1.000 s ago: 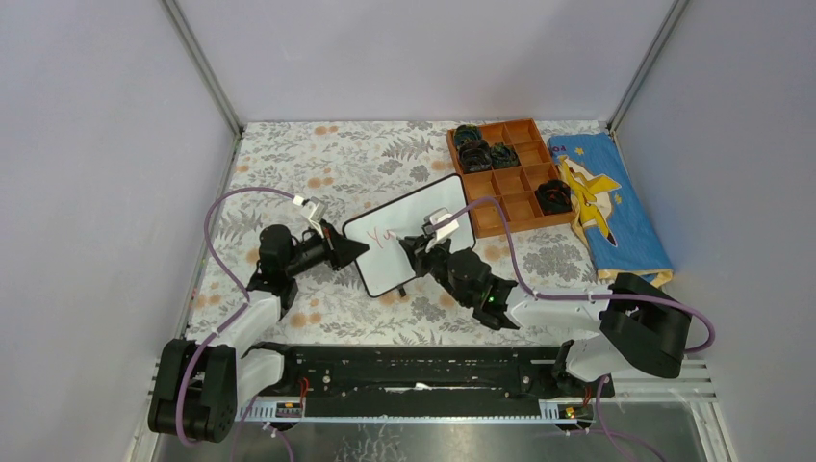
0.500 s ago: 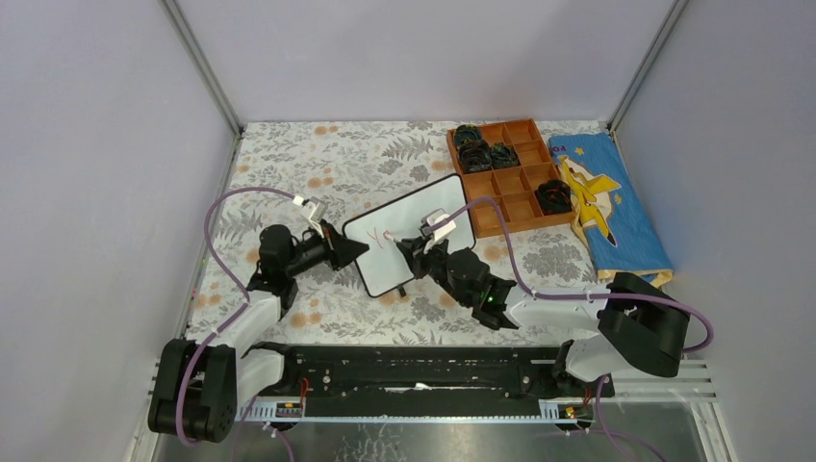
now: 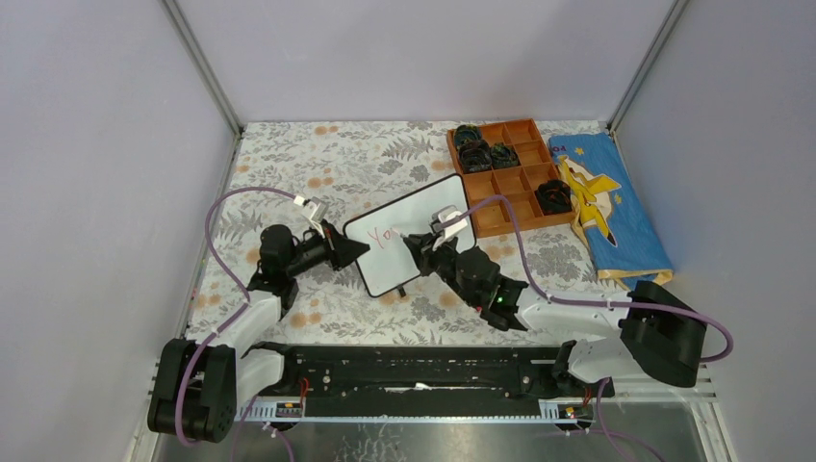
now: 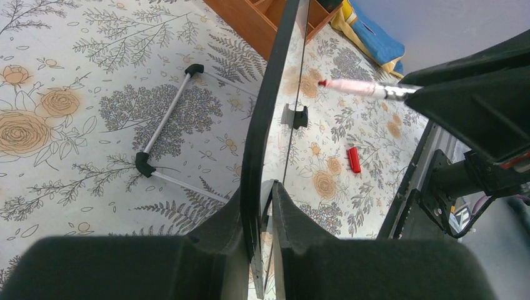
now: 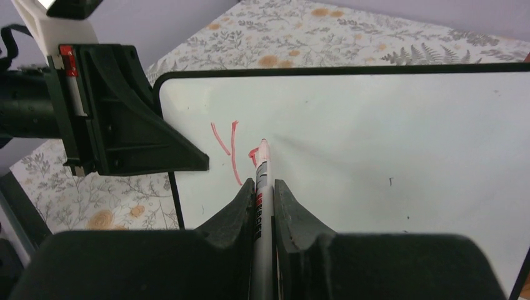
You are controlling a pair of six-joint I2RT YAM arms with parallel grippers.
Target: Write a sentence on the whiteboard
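Observation:
The whiteboard (image 3: pixel 414 207) stands tilted up near the middle of the table. My left gripper (image 3: pixel 361 248) is shut on its left edge, and the black frame (image 4: pixel 269 112) runs edge-on between the left gripper's (image 4: pixel 259 187) jaws. My right gripper (image 3: pixel 414 245) is shut on a marker (image 5: pixel 261 169) whose red tip is just off the board's white face (image 5: pixel 375 156). Of the sentence (image 5: pixel 228 147), a red "Y" and part of a second letter show, left of the tip. The left wrist view shows a gap between the marker (image 4: pixel 362 88) tip and the board.
A brown compartment tray (image 3: pixel 500 170) with dark items sits at the back right, beside a blue cloth (image 3: pixel 611 207). A red marker cap (image 4: pixel 354 159) lies on the floral tablecloth. A white rod frame with black corners (image 4: pixel 165 119) lies behind the board. Grey walls close in three sides.
The right arm has shifted a little to the right with the marker, and the red writing has grown from a "Y" to a second letter. The left arm has not moved.

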